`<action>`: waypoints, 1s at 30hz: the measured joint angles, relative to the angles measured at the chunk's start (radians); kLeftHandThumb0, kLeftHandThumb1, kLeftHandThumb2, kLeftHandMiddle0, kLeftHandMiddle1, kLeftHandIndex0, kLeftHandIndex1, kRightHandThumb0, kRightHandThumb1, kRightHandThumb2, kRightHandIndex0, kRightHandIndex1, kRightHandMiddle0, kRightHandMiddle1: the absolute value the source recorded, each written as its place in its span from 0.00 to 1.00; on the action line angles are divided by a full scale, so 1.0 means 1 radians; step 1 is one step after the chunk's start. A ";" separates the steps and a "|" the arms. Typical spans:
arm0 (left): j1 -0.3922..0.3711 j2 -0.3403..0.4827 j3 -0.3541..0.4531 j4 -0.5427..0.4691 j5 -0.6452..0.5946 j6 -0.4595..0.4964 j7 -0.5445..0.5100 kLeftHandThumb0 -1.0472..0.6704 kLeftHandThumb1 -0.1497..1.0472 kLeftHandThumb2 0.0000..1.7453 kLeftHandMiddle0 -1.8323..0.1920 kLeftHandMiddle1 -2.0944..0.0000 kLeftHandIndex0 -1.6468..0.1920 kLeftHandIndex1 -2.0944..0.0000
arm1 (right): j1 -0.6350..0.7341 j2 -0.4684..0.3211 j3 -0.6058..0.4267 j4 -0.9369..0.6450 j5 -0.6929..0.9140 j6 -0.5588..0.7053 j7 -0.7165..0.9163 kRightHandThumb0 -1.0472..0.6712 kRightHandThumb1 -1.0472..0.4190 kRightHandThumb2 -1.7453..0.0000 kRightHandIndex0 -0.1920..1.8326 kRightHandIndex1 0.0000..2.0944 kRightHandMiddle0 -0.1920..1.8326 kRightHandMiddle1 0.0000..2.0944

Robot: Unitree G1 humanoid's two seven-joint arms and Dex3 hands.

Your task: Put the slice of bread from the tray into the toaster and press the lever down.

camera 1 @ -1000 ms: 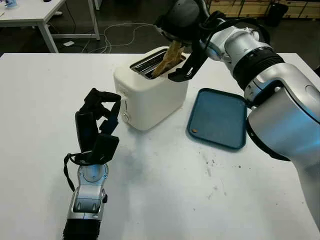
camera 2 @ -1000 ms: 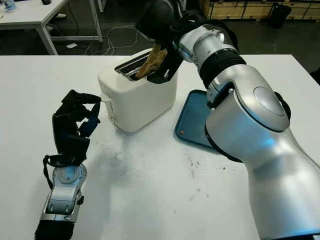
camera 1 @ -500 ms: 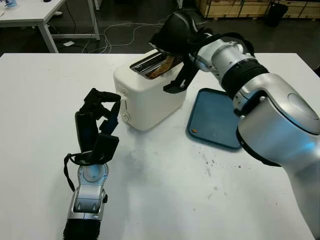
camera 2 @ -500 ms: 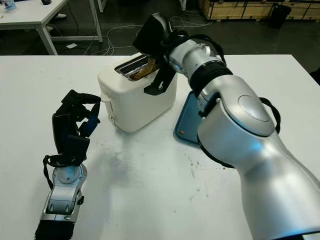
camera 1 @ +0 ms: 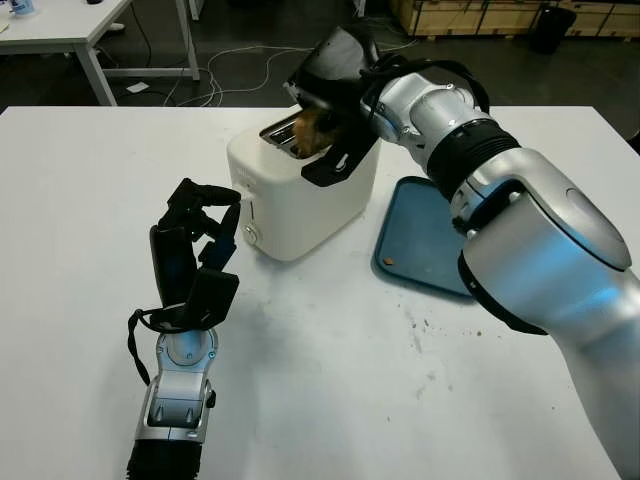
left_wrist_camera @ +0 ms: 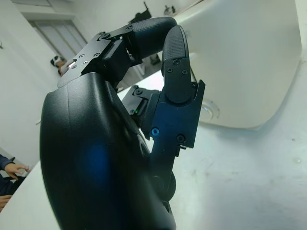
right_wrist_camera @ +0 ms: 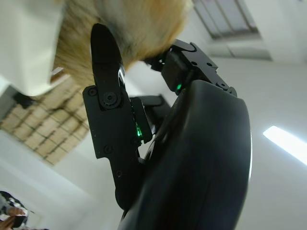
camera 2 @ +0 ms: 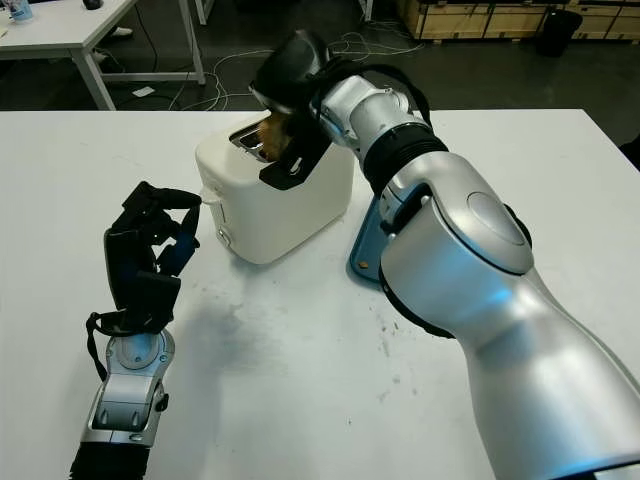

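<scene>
A white two-slot toaster [camera 1: 300,200] stands mid-table. My right hand [camera 1: 318,130] is down on its top, opening around the brown slice of bread [camera 2: 272,128], which is partly sunk into a slot with its upper part sticking out. In the right wrist view a black finger [right_wrist_camera: 108,91] lies against the bread [right_wrist_camera: 129,24]. The toaster's lever [camera 2: 210,200] is on the end face that looks toward my left hand [camera 1: 195,245]. That hand is held above the table just left of the toaster, fingers [left_wrist_camera: 175,62] curled, holding nothing.
The blue tray [camera 1: 440,240] lies right of the toaster, bare except for a crumb. Crumbs dot the white table [camera 1: 420,330] in front of it. Another table [camera 1: 80,30] and floor cables sit beyond the far edge.
My right hand has moved left and down, taking the bread from sticking out above the toaster to partly inside the slot. The left hand has not moved.
</scene>
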 measured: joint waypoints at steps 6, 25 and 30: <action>0.001 0.001 0.000 0.000 0.000 -0.003 0.000 0.34 0.89 0.16 0.53 0.17 0.54 0.31 | -0.066 -0.043 -0.103 -0.014 0.093 -0.044 0.147 0.22 0.24 1.00 0.10 0.00 0.15 0.00; -0.050 0.106 0.043 0.000 0.000 -0.004 -0.055 0.35 0.89 0.15 0.52 0.17 0.50 0.45 | 0.575 -0.184 -0.761 -0.389 0.886 -0.485 0.047 0.42 0.09 0.88 0.51 0.39 0.56 0.09; -0.094 0.199 0.058 -0.001 0.014 -0.002 -0.113 0.36 0.89 0.14 0.51 0.17 0.41 0.66 | 0.958 -0.116 -0.791 -0.720 1.056 -0.389 0.190 0.37 0.09 0.83 0.56 0.34 0.59 0.06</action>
